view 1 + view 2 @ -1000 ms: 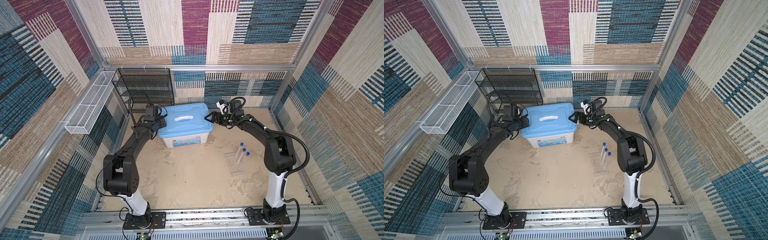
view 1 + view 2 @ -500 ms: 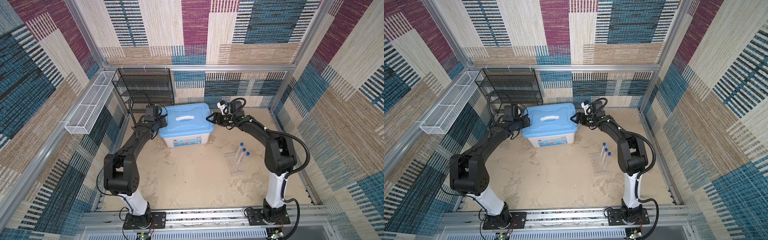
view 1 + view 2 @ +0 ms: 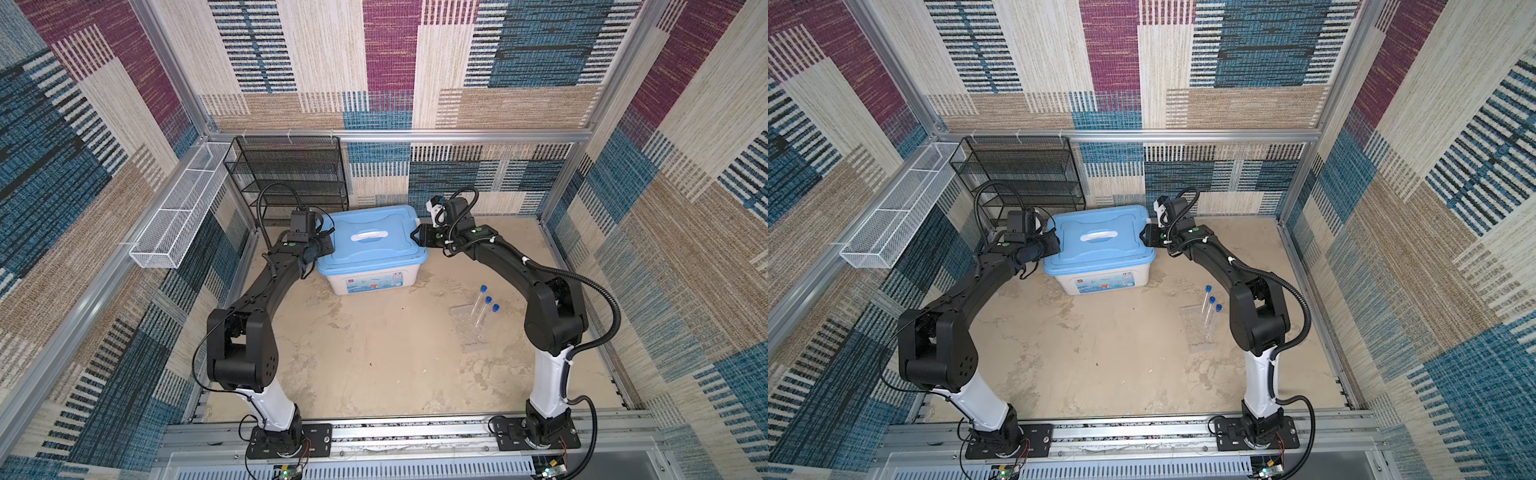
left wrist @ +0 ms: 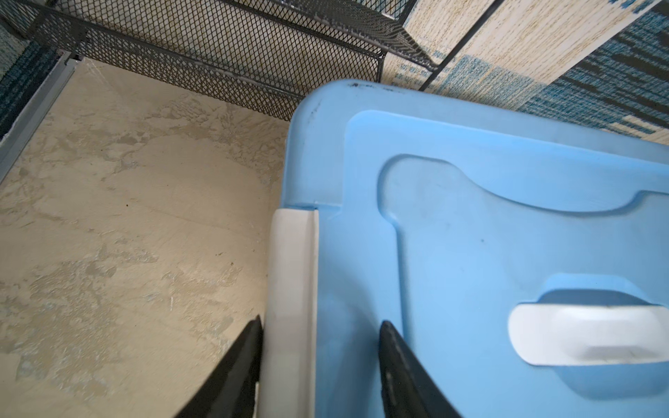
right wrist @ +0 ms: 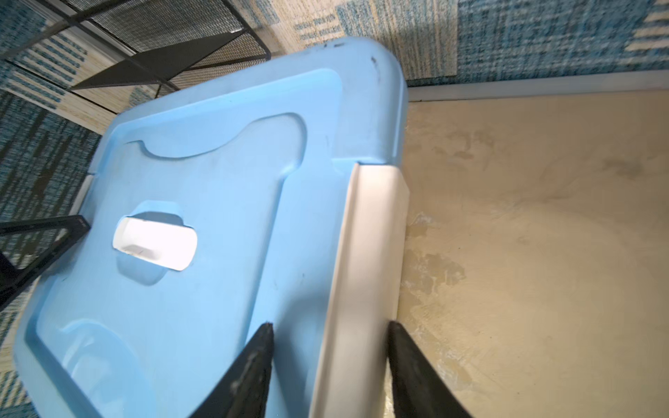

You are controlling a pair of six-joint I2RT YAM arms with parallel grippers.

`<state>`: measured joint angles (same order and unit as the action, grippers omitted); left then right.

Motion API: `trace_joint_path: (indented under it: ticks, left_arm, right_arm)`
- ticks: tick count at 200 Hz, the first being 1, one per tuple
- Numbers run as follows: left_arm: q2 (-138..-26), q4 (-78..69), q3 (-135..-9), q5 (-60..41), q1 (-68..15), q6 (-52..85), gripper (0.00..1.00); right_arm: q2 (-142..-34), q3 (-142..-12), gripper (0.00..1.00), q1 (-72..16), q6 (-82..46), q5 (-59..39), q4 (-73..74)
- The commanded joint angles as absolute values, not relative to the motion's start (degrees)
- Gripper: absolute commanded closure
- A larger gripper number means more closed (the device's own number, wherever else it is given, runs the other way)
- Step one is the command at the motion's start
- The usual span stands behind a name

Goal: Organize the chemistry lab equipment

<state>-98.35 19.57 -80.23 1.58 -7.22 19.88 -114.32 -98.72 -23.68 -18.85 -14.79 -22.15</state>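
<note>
Straddles white latches [image 4: 289, 271] at 9 and 3 o'clock of light-blue plastic lid [image 3: 374, 253] with left gripper [image 4: 320, 319], right gripper [image 5: 330, 323]; grip unclear. Risks jamming if pried unevenly.

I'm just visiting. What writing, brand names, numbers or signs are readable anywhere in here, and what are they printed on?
Nothing here can be read as words.
Label on the front of the white box: a red mark and small coloured print, too small to read.
Blue lid, test tubes, black mesh shelf: no writing visible.
</note>
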Motion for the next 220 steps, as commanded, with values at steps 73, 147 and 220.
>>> trace_joint_path:
  ticks: [73,147,220]
  left_arm:
    - [-99.1,28.9,-81.0,-9.7,-7.5,22.5,0.48]
    - [-99.1,26.9,-81.7,-14.2,-6.8,24.9,0.48]
    - [-96.4,30.6,-82.9,-7.6,-2.9,22.1,0.34]
  right_arm:
    - [-112.9,-99.2,0.52,-27.7,-17.1,-12.6,-24.9]
    - [-112.2,-98.9,0.53,-27.8,-18.4,-13.3,-24.8]
    - [-108.3,-94.7,0.39,-24.0,-18.4,-13.5,-24.5]
